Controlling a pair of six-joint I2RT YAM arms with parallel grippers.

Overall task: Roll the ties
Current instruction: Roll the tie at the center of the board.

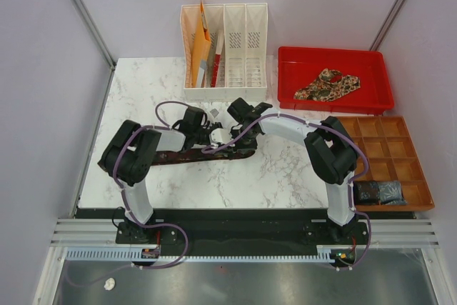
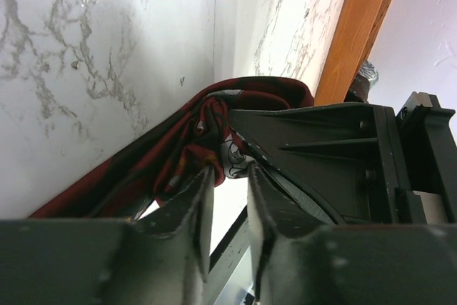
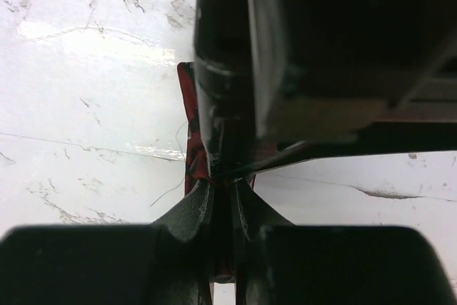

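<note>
Maroon tie stretched along marble table, end bunched in folds.

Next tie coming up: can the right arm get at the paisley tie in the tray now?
Probably not yet: the paisley tie lies uncovered in its tray, but the right gripper pinches the dark tie.
</note>
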